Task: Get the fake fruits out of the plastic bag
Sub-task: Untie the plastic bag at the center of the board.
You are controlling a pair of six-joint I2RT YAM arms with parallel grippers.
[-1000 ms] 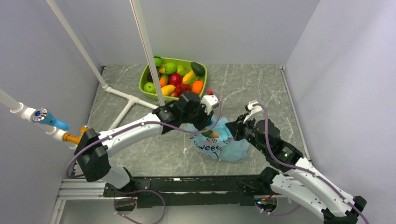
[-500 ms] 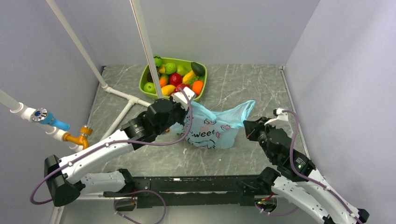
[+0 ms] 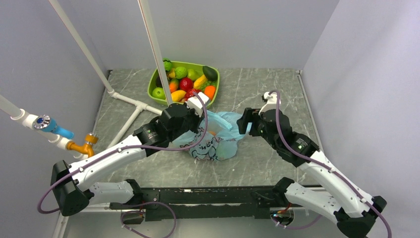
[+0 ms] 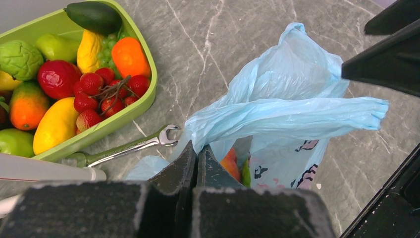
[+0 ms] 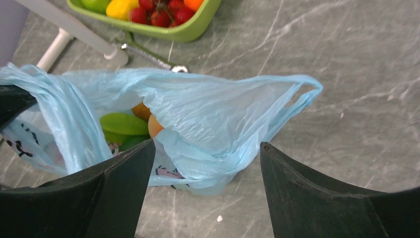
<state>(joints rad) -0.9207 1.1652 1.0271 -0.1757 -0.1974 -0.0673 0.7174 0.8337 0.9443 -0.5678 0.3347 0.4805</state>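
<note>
The light blue plastic bag (image 3: 220,141) lies on the table between the arms, its mouth slack and partly open. My left gripper (image 4: 198,153) is shut on the bag's left rim (image 4: 208,134), holding it up. Inside the mouth show fake fruits: an orange peach (image 5: 153,126) and a green oval (image 5: 124,124); the peach (image 4: 229,163) also shows just past my left fingers. My right gripper (image 5: 206,144) stands wide open over the bag's right side, one finger (image 5: 133,168) on each side of the loose plastic, not gripping it. In the top view it (image 3: 243,125) sits at the bag's right edge.
A lime-green tray (image 3: 152,85) full of other toy fruits stands behind the bag. A green-handled wrench (image 4: 124,148) lies between tray and bag. White pipes (image 3: 133,103) cross the table's left side, and a slanted pole (image 3: 156,49) rises in front of the tray.
My right gripper has opened, let go of the bag's handle, and come in over the bag's right side. The stretched bag has slumped. The left gripper has closed on the rim.
</note>
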